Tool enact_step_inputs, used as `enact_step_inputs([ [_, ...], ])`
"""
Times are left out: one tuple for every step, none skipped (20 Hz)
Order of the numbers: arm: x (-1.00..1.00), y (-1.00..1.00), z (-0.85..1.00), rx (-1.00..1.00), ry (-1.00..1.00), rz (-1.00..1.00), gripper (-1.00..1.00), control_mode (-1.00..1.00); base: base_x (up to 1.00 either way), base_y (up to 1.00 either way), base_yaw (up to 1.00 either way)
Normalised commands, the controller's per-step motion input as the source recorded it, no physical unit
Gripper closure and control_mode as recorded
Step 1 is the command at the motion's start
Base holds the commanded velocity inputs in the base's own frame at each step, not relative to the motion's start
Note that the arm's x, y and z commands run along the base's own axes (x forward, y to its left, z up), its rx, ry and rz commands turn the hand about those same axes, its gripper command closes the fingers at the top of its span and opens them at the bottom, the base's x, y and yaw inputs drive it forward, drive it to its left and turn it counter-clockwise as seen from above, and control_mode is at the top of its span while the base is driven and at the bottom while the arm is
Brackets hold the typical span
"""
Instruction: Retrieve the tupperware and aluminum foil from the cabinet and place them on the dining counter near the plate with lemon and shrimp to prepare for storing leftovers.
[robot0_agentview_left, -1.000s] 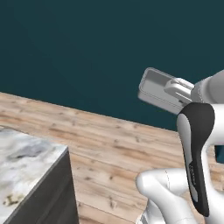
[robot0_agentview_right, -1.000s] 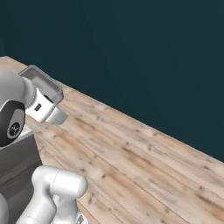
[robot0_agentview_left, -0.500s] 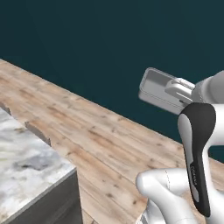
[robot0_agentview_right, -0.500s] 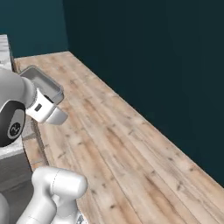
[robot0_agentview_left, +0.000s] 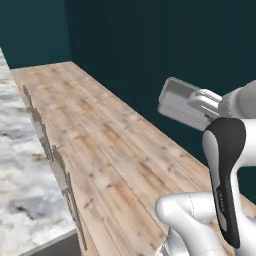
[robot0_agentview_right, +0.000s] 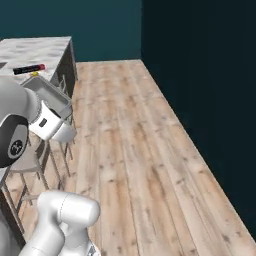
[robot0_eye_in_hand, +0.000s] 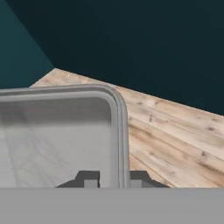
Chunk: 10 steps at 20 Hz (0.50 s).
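Marble-topped, the long white-and-grey dining counter (robot0_agentview_right: 35, 50) lay to my left, a slim black foil box with a red end (robot0_agentview_right: 29, 69) near its edge. Carrying level seemed wise. My gripper (robot0_eye_in_hand: 113, 177) was clamped on the clear shallow rectangular tupperware's (robot0_agentview_left: 181, 100) rim, above bare wooden floor (robot0_agentview_right: 145, 165).

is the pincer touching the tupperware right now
Touching. In the hand view the pincer has one fingertip on each side of the tupperware rim, closed on its wall, holding it off the floor.
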Motion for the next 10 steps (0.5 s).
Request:
enact_step_inputs([
  [0.00, 0.00, 0.00, 0.00, 0.00, 0.00, 1.00, 1.00, 1.00, -0.61, 0.52],
  [0.00, 0.00, 0.00, 0.00, 0.00, 0.00, 1.00, 1.00, 1.00, -0.61, 0.52],
  [0.00, 0.00, 0.00, 0.00, 0.00, 0.00, 1.00, 1.00, 1.00, -0.61, 0.52],
  [0.00, 0.00, 0.00, 0.00, 0.00, 0.00, 1.00, 1.00, 1.00, -0.59, 0.52],
  [0.00, 0.00, 0.00, 0.00, 0.00, 0.00, 1.00, 1.00, 1.00, -0.59, 0.52],
  [0.00, 0.00, 0.00, 0.00, 0.00, 0.00, 1.00, 1.00, 1.00, -0.57, 0.52],
  [0.00, 0.00, 0.00, 0.00, 0.00, 0.00, 1.00, 1.00, 1.00, -0.56, 0.52],
  [0.00, 0.00, 0.00, 0.00, 0.00, 0.00, 1.00, 1.00, 1.00, -0.55, 0.52],
  [0.00, 0.00, 0.00, 0.00, 0.00, 0.00, 1.00, 1.00, 1.00, -0.55, 0.52],
  [0.00, 0.00, 0.00, 0.00, 0.00, 0.00, 1.00, 1.00, 1.00, -0.54, 0.52],
])
